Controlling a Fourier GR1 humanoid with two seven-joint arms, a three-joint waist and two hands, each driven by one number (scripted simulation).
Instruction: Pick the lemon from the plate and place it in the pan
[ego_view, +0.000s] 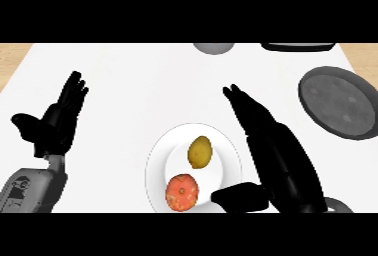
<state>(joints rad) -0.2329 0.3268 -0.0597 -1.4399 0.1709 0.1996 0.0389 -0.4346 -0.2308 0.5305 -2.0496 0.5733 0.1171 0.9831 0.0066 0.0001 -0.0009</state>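
White and round, the plate (159, 165) lies just left of the right hand (280, 160), whose thumb (240, 197) sits at its near right rim. Nearest on the plate is an orange-red fruit (181, 192). Just beyond it lies the lemon (199, 152), a dull yellow oval, left of that hand and untouched. The right fingers (245, 106) are stretched straight and close together, holding nothing. The left hand (55, 125) rests open, fingers up, well left of the plate. Farther off, right of the right fingertips, the dark grey pan (339, 102) sits on the pale worktop (148, 75).
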